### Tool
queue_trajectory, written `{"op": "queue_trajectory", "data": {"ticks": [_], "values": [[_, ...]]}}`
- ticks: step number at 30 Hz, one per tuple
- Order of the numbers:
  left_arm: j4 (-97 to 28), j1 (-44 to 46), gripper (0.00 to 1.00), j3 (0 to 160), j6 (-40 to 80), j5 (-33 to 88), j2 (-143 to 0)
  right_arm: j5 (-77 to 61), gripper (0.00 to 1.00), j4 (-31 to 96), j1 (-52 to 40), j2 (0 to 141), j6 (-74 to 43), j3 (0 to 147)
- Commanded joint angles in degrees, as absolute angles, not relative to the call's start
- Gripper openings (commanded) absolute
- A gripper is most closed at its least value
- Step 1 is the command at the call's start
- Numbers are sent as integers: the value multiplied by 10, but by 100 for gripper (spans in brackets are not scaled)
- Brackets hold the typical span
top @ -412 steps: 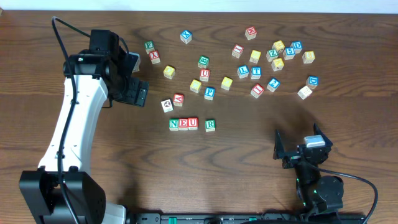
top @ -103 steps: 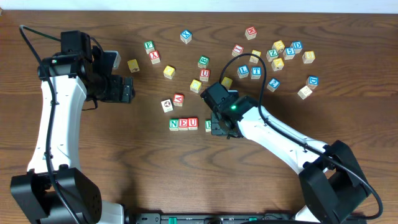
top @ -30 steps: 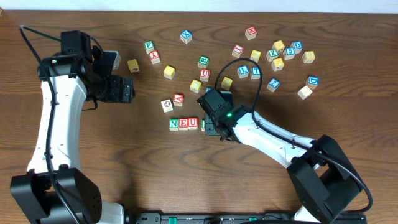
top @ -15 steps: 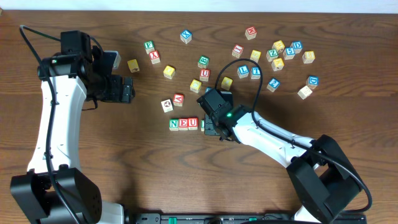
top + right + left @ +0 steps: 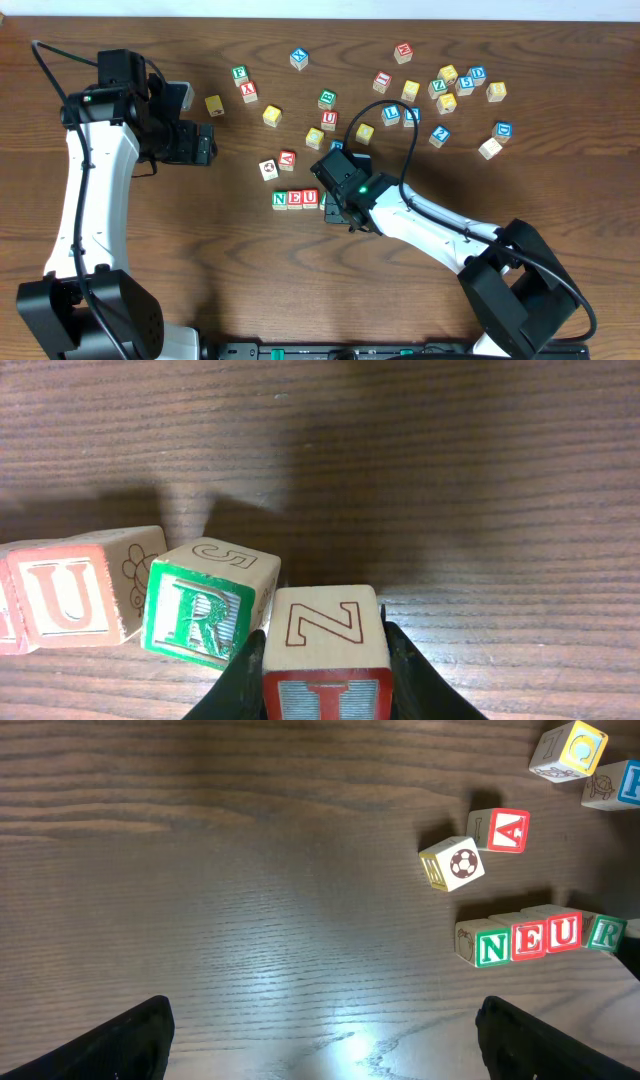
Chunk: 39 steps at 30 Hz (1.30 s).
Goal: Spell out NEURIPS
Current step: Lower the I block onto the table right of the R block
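Letter cubes N (image 5: 279,200), E (image 5: 294,199) and U (image 5: 309,198) stand touching in a row on a dark wooden table (image 5: 220,280). At the row's right end, the right gripper (image 5: 335,207) hangs over the spot just beside the U, where a green cube edge (image 5: 322,200) peeks out. Its white arm (image 5: 430,215) stretches in from the lower right corner. The left gripper (image 5: 205,145) hovers well apart to the upper left. Just above the row sit a red A cube (image 5: 287,159) and a soccer-ball cube (image 5: 268,169). Farther up lie a red U cube (image 5: 329,120) and a green F cube (image 5: 239,73). More cubes crowd the upper right.
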<state>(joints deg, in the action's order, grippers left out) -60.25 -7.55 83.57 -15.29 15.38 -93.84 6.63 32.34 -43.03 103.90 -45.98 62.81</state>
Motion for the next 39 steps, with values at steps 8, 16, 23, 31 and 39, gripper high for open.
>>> {"op": "queue_trajectory", "data": {"ticks": [8,16,23,31,39], "values": [[-606,-75,95,848,-160,160,-930,91,1,313,-436,1047,-470,624],[-606,-75,95,848,-160,160,-930,87,1,293,-437,1047,-438,624],[-606,-75,95,848,-160,160,-930,89,1,284,-437,1047,-408,624],[-606,-75,95,848,-160,160,-930,91,1,281,-437,1047,-398,624],[-606,-75,95,848,-160,160,-930,108,1,300,-437,1047,-422,624]]}}
